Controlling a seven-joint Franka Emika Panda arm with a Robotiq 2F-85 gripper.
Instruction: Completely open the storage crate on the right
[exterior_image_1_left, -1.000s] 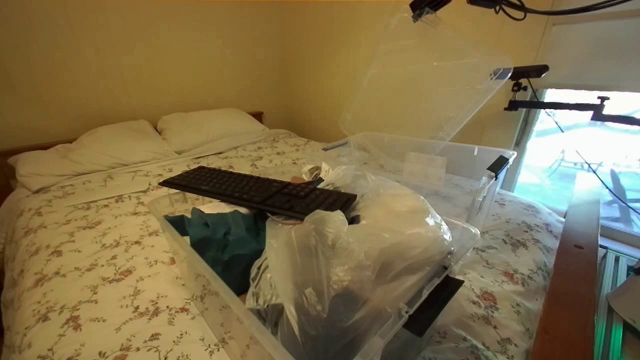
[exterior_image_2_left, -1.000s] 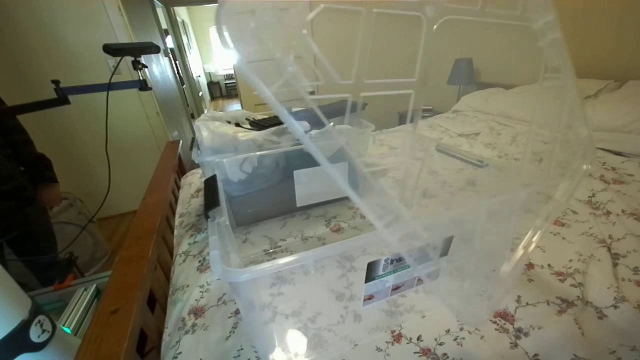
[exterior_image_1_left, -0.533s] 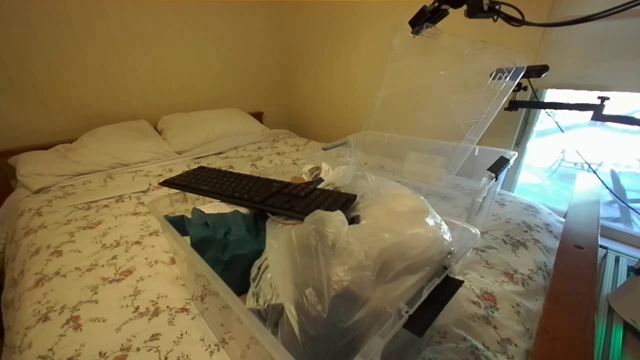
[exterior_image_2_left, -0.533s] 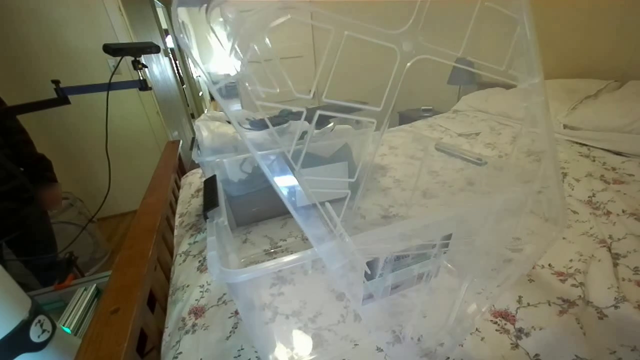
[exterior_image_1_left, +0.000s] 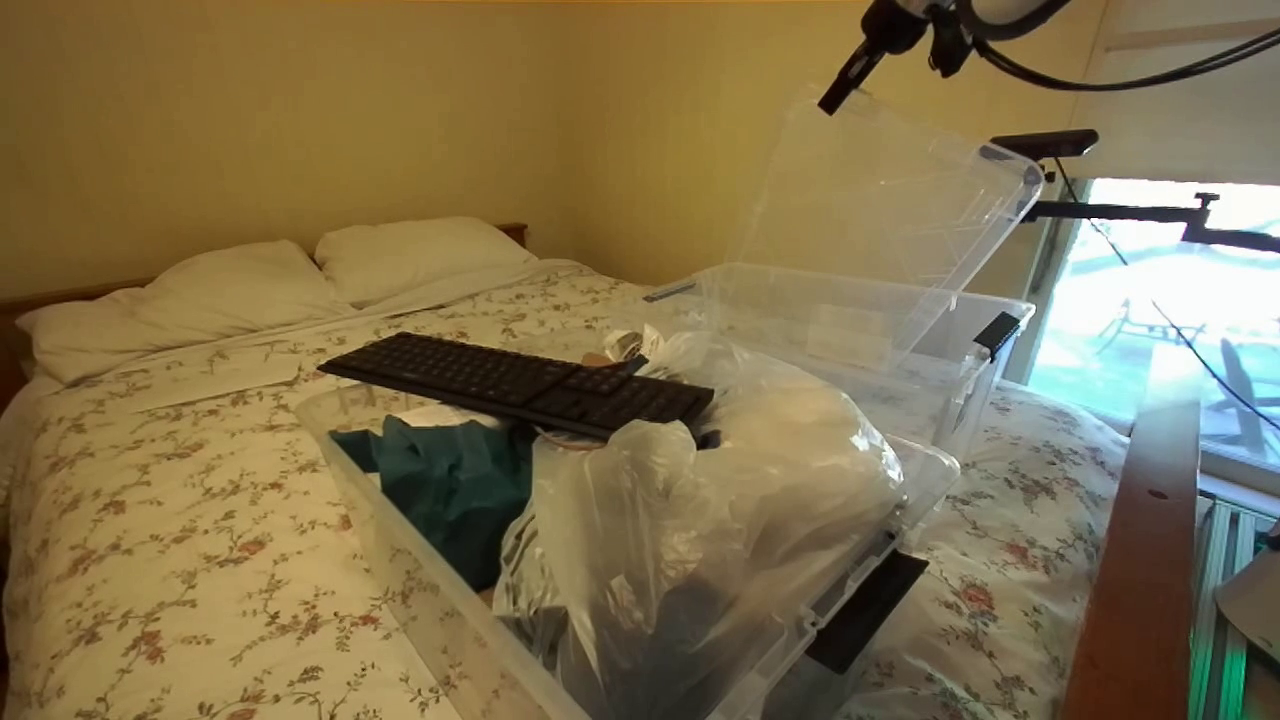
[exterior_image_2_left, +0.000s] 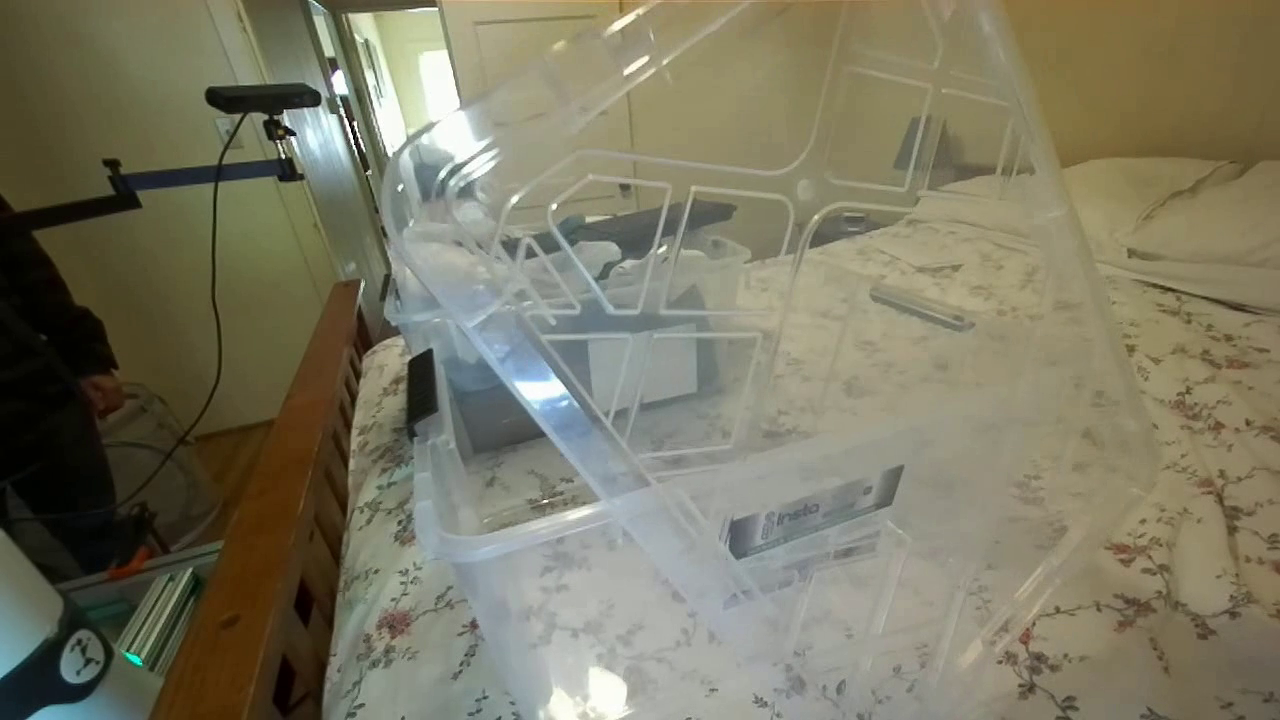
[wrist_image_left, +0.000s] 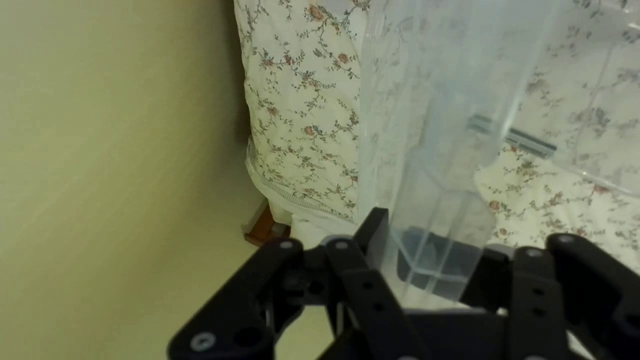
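Daylight from the window (exterior_image_1_left: 1200, 285) in an exterior view burns out to white with a cyan cast, while the wall (exterior_image_1_left: 300, 130) lies in dim, warm yellow. Highlights glint on the plastic bag (exterior_image_1_left: 740, 490). In an exterior view, a distant window (exterior_image_2_left: 437, 85) is blown out, the lid (exterior_image_2_left: 780, 300) catches bright streaks along its edges and veils what stands behind it in milky haze, and white glare sits low on the crate (exterior_image_2_left: 540, 600). The person (exterior_image_2_left: 50, 400) is so dark that detail is lost. In the wrist view the tool (wrist_image_left: 433, 245) is nearly black and out of focus, the lid smears into soft pale streaks, and the floral cover (wrist_image_left: 305, 112) looks crisper.
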